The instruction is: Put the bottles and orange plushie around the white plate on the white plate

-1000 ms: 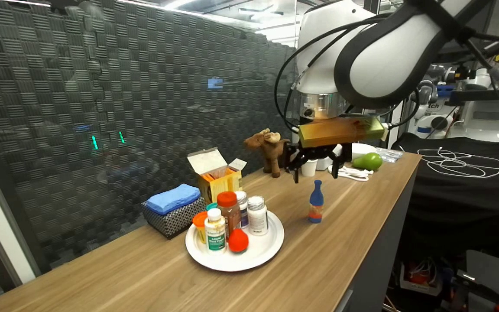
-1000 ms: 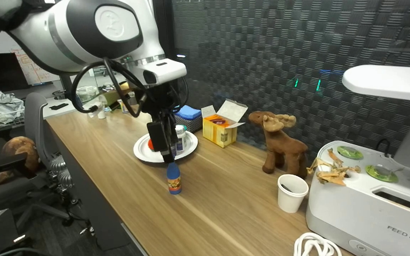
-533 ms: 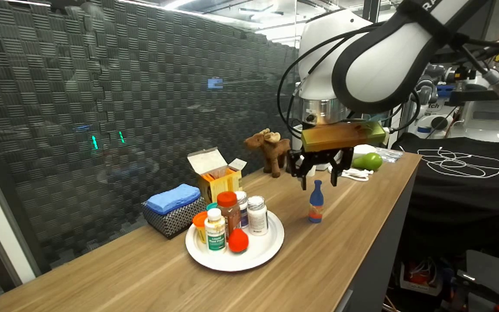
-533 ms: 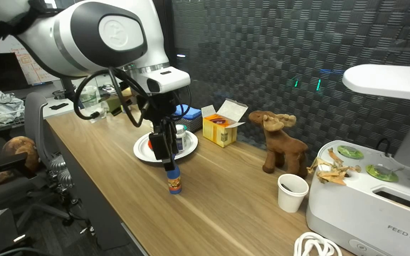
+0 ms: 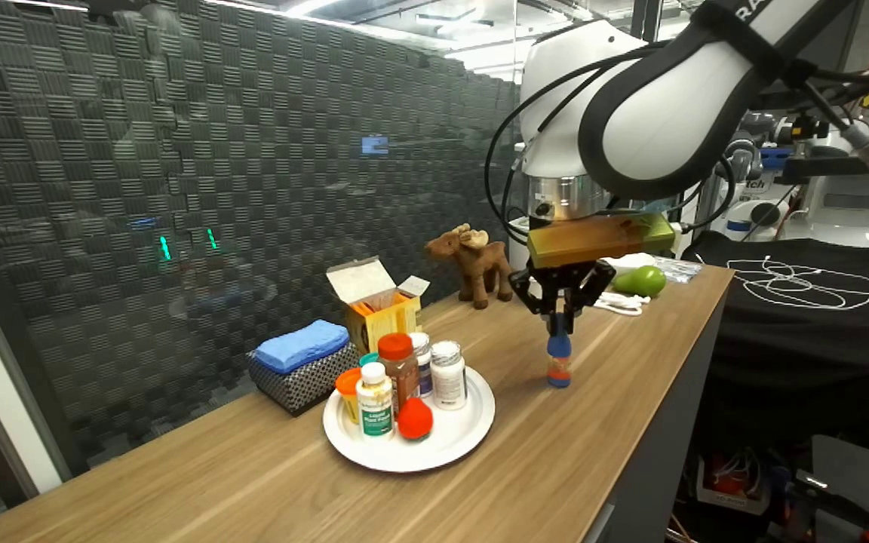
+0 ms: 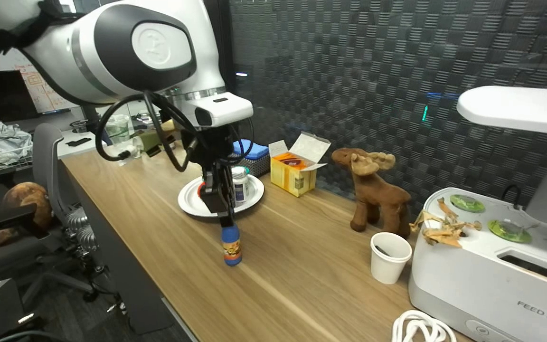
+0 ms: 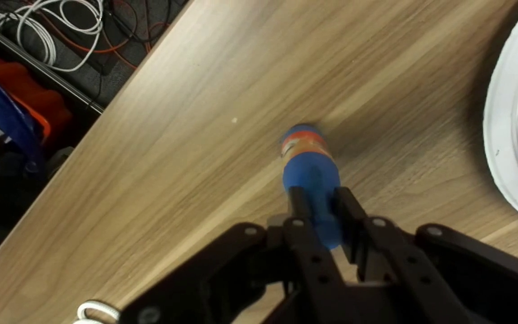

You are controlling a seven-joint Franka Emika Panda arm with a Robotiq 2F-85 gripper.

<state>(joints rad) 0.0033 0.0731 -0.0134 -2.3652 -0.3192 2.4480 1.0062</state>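
Wrist view: the gripper (image 7: pixel 318 198) clasps the blue bottle (image 7: pixel 311 174) by its neck, near the white plate (image 7: pixel 497 135). In an exterior view, that plate holds bottles (image 5: pixel 402 375) and the orange plushie (image 5: pixel 415 419). Only an exterior view shows a dark item (image 6: pixel 381 251) inside the white cup (image 6: pixel 388 270).

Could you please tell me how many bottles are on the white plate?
4. In an exterior view, the green-labelled bottle stands in front, the brown bottle behind it, and two white bottles to their right. The teal-lidded thing is mostly hidden and might be another.
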